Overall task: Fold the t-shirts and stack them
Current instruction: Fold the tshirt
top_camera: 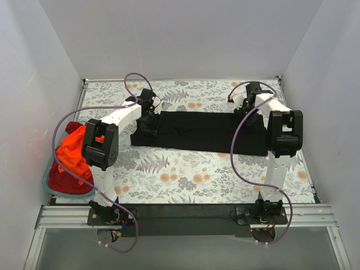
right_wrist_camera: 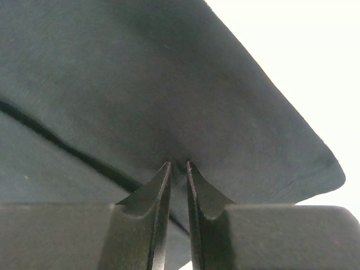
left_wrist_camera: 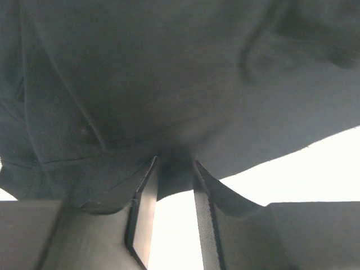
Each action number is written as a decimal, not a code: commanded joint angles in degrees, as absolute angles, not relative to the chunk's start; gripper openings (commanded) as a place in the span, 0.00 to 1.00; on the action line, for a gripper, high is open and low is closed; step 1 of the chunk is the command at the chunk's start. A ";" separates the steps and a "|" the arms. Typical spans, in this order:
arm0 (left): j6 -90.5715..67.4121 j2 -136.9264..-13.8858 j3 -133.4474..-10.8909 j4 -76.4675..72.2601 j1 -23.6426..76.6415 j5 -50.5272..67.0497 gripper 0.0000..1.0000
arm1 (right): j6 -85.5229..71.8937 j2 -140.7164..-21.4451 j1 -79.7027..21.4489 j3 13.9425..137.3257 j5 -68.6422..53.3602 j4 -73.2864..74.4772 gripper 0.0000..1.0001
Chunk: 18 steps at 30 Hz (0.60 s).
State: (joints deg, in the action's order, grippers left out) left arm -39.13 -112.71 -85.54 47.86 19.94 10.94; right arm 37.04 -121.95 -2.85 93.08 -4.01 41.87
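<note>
The black t-shirt point(top_camera: 199, 132) lies as a long folded strip across the far half of the floral tablecloth point(top_camera: 185, 174). My left gripper point(top_camera: 149, 120) is at the strip's left end. In the left wrist view its jaws point(left_wrist_camera: 175, 163) are part open over an edge of the black cloth point(left_wrist_camera: 169, 73). My right gripper point(top_camera: 251, 109) is at the strip's right end, near a corner. In the right wrist view its jaws point(right_wrist_camera: 178, 164) are just over the black cloth point(right_wrist_camera: 140, 84) with a narrow gap. The orange-red t-shirts point(top_camera: 70, 157) are heaped at the left edge.
A teal basket point(top_camera: 47, 185) holds the orange-red heap at the table's left edge. White walls close in the table on three sides. Purple cables loop from both arms. The arm bases stand on a rail at the near edge.
</note>
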 commanded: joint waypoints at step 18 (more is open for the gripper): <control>-32.51 -149.89 -144.24 41.07 18.46 11.33 0.30 | 42.28 -93.17 -22.15 66.17 -36.01 61.35 0.24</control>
State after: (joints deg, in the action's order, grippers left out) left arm -32.60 -151.33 -140.62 44.75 17.69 10.15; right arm 43.70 -96.90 -21.63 63.05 -23.97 57.28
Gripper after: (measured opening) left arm 0.287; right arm 0.230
